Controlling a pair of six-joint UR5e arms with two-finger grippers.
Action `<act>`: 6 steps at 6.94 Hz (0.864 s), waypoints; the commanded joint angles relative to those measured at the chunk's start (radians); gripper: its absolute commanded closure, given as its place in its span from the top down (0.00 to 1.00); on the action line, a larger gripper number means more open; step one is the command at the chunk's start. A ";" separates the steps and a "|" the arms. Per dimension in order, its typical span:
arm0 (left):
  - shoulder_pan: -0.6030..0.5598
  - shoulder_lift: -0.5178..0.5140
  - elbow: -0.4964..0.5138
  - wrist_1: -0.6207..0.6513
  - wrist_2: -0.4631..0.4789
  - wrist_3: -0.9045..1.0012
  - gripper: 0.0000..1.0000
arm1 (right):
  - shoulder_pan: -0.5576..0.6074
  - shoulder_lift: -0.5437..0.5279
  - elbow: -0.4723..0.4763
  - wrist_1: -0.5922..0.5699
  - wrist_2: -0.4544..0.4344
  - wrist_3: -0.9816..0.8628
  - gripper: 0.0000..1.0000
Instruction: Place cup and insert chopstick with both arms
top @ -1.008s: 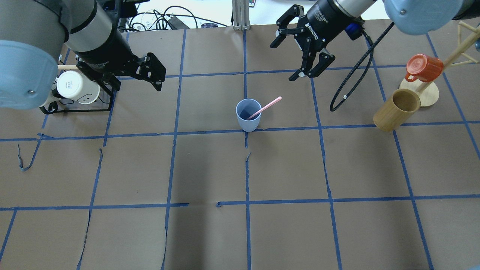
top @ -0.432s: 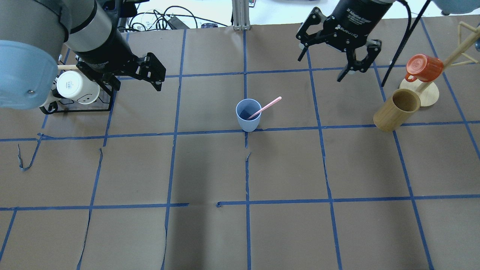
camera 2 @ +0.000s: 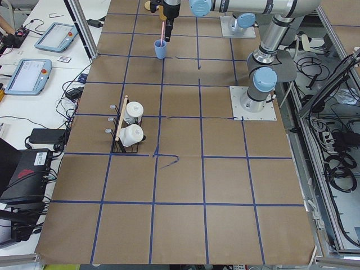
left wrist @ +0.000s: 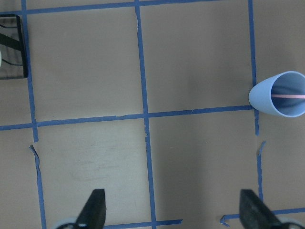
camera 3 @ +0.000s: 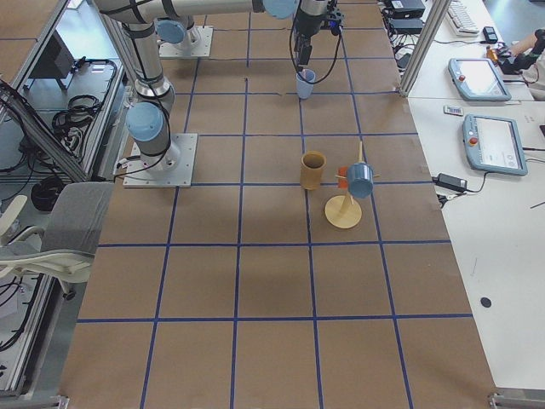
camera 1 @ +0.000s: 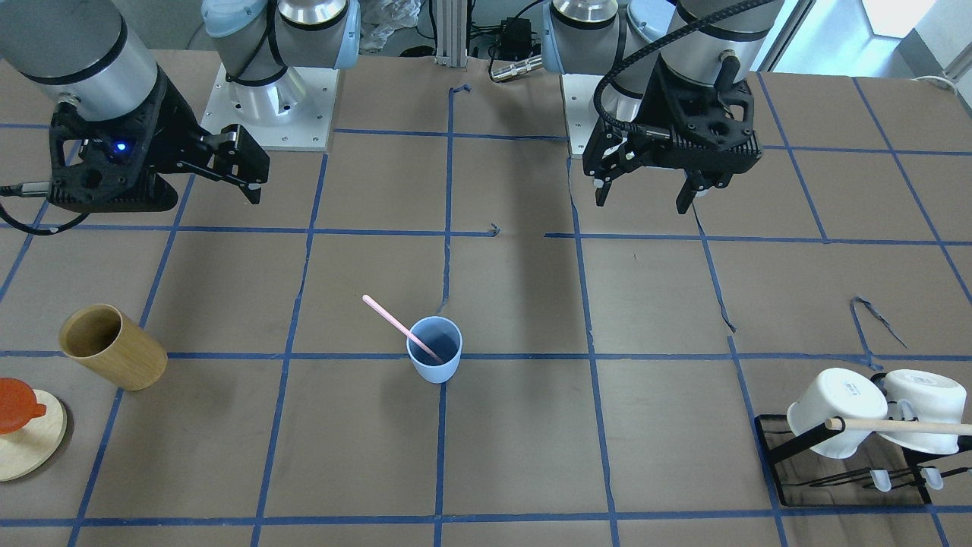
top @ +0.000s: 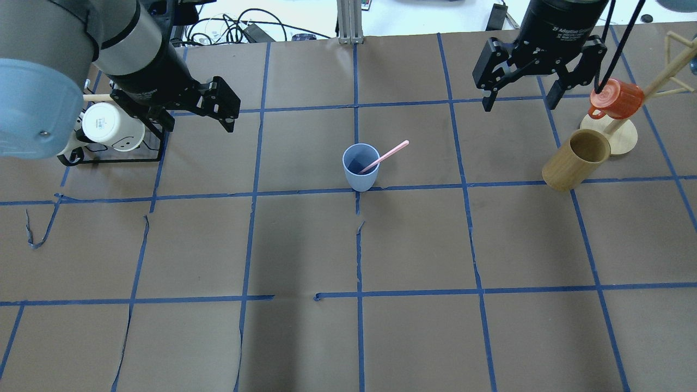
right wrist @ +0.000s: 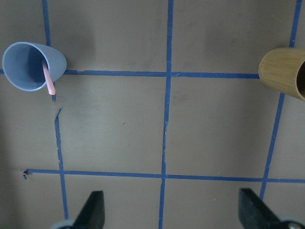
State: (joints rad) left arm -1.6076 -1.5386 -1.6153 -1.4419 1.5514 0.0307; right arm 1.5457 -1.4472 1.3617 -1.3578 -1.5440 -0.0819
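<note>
Overhead view: the cup stands upright near table centre on a blue tape crossing. The chopstick sits in it, lower end inside, top leaning over the rim toward 2 o'clock. The left gripper hangs at 10 o'clock from the cup, jaws spread and empty. The right gripper hangs at 2 o'clock, jaws also spread and empty. Both are well apart from the cup. Placing and inserting look done, so the step in hand reads as wrap-up. The next move likely calls only for parking both arms without brushing the leaning stick, the right one minding the wooden cup and orange mug nearby.
</note>
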 commanded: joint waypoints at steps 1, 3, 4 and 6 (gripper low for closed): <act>0.000 0.000 0.000 0.000 0.001 0.000 1.00 | 0.001 -0.002 0.000 -0.044 -0.010 -0.049 1.00; 0.002 0.000 0.000 0.000 0.000 0.003 1.00 | 0.004 -0.002 0.000 -0.040 -0.014 -0.061 1.00; 0.003 0.000 0.000 0.000 0.000 0.003 1.00 | 0.002 -0.001 0.000 -0.035 -0.021 -0.059 1.00; 0.006 0.000 -0.002 0.000 -0.001 0.003 1.00 | -0.002 -0.001 0.000 -0.038 -0.056 -0.062 1.00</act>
